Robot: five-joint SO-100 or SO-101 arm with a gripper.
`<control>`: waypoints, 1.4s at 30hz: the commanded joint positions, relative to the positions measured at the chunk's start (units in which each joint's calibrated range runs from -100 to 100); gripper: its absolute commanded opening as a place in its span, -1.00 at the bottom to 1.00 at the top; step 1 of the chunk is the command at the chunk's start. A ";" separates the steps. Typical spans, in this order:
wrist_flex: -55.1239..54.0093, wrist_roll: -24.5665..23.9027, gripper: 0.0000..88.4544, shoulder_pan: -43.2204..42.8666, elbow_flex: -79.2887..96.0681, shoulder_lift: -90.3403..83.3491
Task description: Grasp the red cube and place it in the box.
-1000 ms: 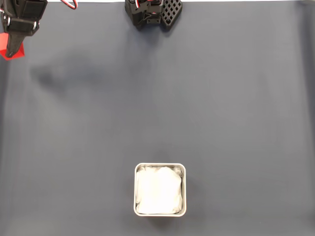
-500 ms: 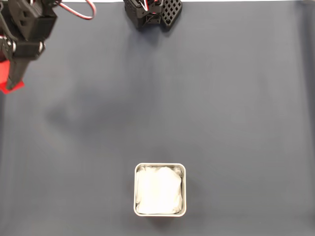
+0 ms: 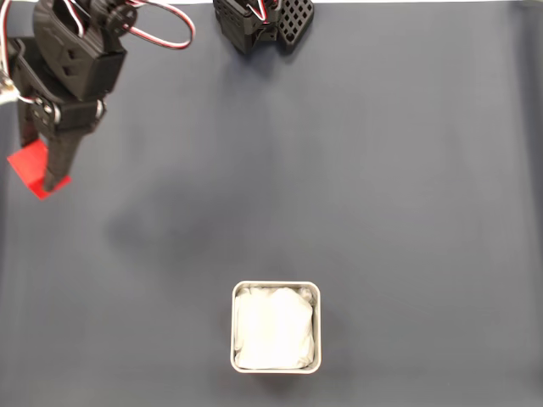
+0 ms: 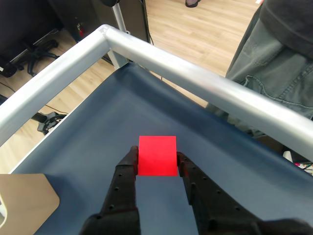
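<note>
Gripper (image 4: 157, 161) clamped on the red cube (image 4: 157, 155), one black finger (image 4: 128, 169) pressed against each side face, as the wrist view shows plainly. Cube held clear of the dark blue counter (image 3: 382, 170), judging by the wrist view, where the mat lies well below it and a silver rail (image 4: 205, 83) of the frame crosses beyond. In the fixed view, gripper (image 3: 47, 174) and red cube (image 3: 30, 168) up in the far left corner, cube peeking out from under the black arm with one corner pointing down-left.

The box (image 3: 236, 292), a square metal tin with a wrinkly white lining, near the bottom edge in the fixed view, about midway across. Well apart from the cube: down and to the right across bare mat, nothing lying between. Arm's base (image 3: 263, 21) at the top middle.

Grasp step looks done; carry not yet finished. Coming move, as a guess: a diagonal sweep toward the lower right of the fixed view until the cube hangs over the lining, then a lowering and a release. Cube about half as wide as the tin, so some margin, but square-on alignment with the rim probably worth having, given the cube's skewed corner
</note>
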 commanded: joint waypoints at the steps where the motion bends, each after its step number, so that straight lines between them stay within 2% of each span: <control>1: 0.94 0.39 -0.92 -2.90 -2.45 -3.47; 25: 0.69 0.63 -0.93 -16.12 4.94 -13.69; 42: -4.47 1.56 -0.93 -24.57 4.94 -11.96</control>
